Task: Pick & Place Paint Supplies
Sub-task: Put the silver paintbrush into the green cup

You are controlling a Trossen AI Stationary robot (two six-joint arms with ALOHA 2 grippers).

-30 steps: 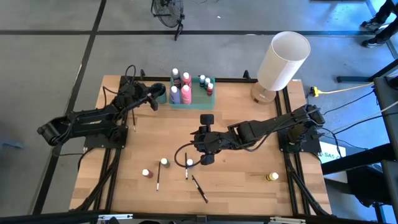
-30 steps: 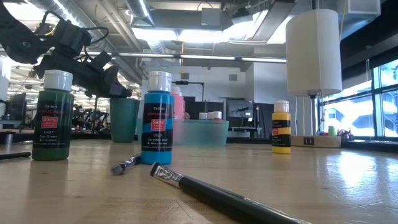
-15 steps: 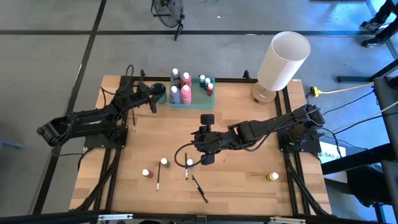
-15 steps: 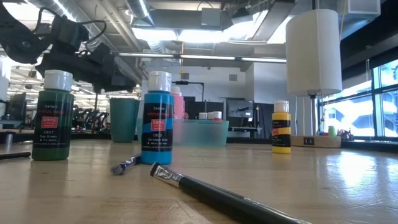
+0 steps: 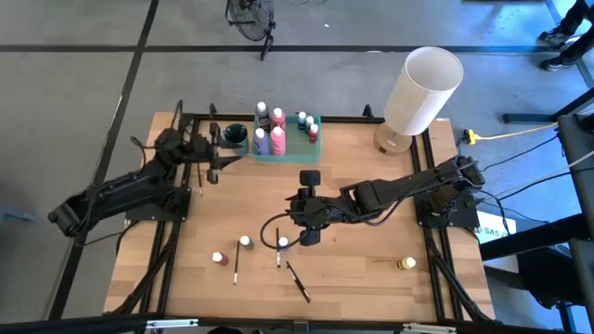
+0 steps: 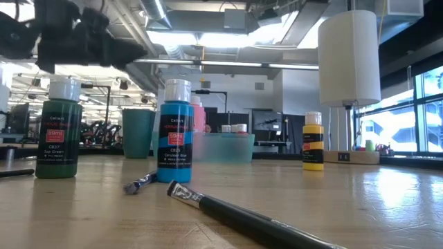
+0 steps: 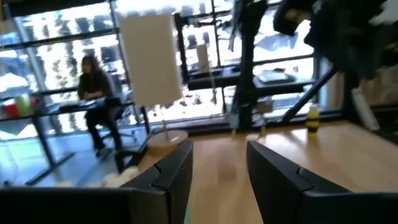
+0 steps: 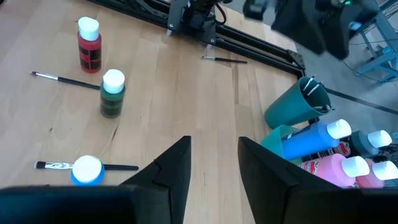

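Wooden worktop (image 5: 371, 260) carries loose white-capped paint bottles: red (image 5: 219, 259), green (image 5: 245, 242), blue (image 5: 282, 243), yellow (image 5: 406, 264), among thin dark paintbrushes (image 5: 298, 281). Left hand (image 5: 220, 154), empty, parted, hovers beside the teal cup (image 5: 236, 136); right hand (image 5: 304, 206), empty, parted, mid-worktop.

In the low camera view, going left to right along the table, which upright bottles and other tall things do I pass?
Green paint bottle with white cap → teal cup → blue paint bottle with white cap → yellow paint bottle → big white cylindrical lamp.
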